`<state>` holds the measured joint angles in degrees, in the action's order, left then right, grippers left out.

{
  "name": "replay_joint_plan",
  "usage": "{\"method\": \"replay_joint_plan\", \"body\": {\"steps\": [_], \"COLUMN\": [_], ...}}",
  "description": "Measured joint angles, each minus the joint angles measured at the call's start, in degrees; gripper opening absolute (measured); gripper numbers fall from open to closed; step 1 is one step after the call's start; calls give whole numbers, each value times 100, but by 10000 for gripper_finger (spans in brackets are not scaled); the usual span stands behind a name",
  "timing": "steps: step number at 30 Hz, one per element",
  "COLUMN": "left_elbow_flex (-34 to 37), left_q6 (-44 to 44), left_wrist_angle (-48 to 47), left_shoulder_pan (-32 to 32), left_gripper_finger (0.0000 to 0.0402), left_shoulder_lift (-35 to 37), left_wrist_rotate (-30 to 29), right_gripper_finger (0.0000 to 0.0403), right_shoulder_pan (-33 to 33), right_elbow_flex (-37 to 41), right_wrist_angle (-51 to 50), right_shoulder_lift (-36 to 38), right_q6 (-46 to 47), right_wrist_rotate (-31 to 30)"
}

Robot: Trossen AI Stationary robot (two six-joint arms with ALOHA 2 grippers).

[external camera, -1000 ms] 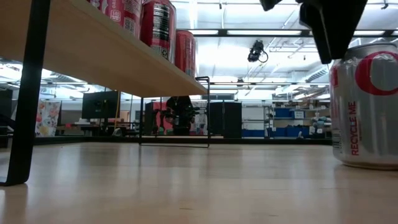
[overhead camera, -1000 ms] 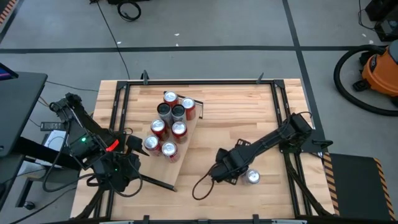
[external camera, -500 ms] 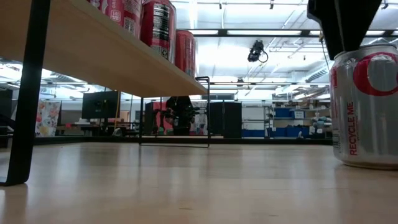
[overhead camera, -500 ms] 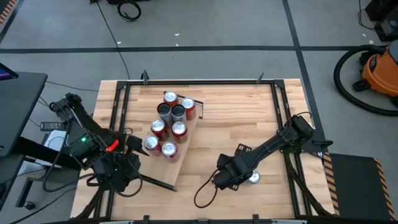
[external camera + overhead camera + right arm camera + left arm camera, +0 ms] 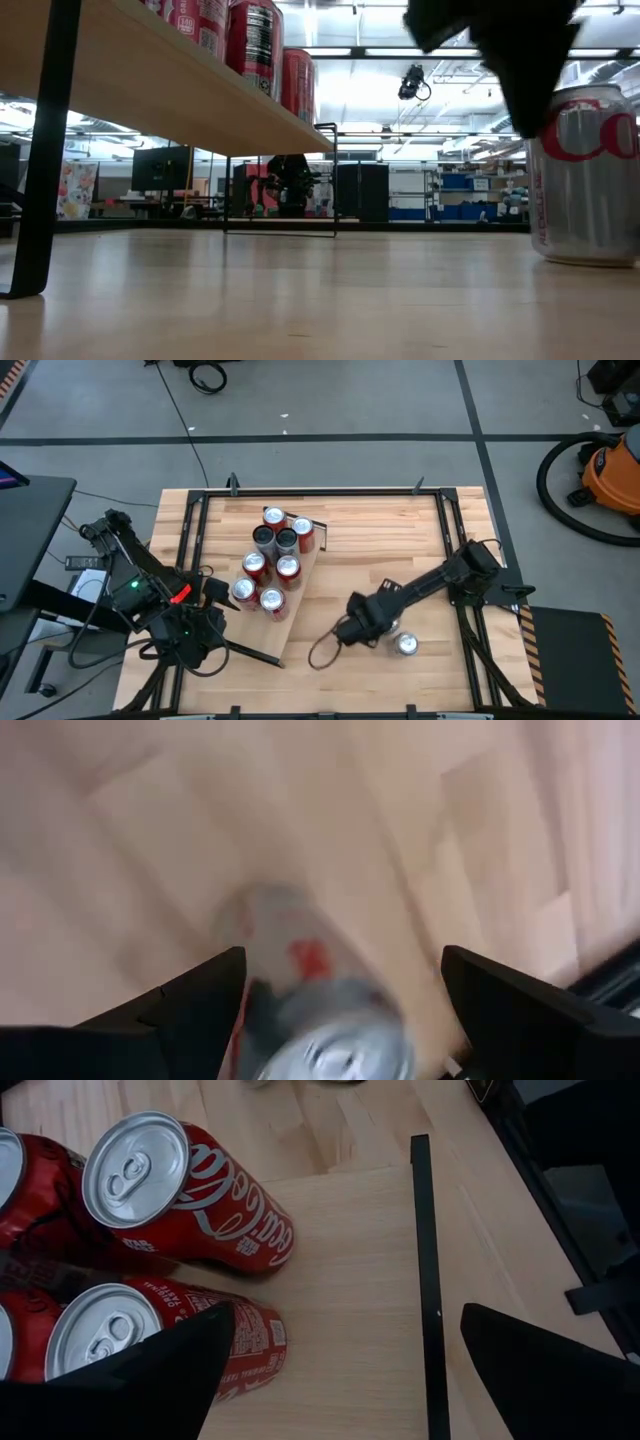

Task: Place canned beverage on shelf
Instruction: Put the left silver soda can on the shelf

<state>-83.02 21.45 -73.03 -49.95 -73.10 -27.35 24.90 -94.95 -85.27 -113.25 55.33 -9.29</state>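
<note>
On the table I see a silver can [image 5: 406, 644] with red lettering, upright; my right gripper [image 5: 350, 632] is spread wide beside it, holding nothing.

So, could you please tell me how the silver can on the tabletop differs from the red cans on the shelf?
The silver can stands alone on the tabletop; the red cans stand clustered on the shelf. The silver can has red lettering; the red cans have white lettering. All stand upright.
</note>
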Motion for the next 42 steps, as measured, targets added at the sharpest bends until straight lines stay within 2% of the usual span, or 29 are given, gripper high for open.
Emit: {"method": "replay_joint_plan", "body": {"steps": [6,11,16,20,26,32,36,42], "left_elbow_flex": [0,0,0,0,0,0,0,0], "left_q6": [2,19,46,61,103,84,87,90], "left_wrist_angle": [-2,-2,-2,-2,-2,-2,-2,-2], "left_shoulder_pan": [0,0,0,-4,-4,-4,-4,-4], "left_gripper_finger": [400,400,400,400,400,400,400,400], "left_shoulder_lift": [0,0,0,0,0,0,0,0], "left_wrist_rotate": [0,0,0,0,0,0,0,0], "right_gripper_finger": [346,346,346,346,346,346,346,346], "right_shoulder_pan": [-537,-687,-563,-498,-455,-395,-290,-176], "right_elbow_flex": [176,15,-143,116,822,1413,1551,1556], "right_wrist_angle": [-493,-449,-472,-480,-245,264,235,-231], "right_shoulder_lift": [0,107,371,749,1209,1370,1366,1362], "right_q6": [1153,819,474,495,464,546,797,1285], "right_wrist_rotate": [-261,-296,-781,-1081,-621,-111,179,191]}}
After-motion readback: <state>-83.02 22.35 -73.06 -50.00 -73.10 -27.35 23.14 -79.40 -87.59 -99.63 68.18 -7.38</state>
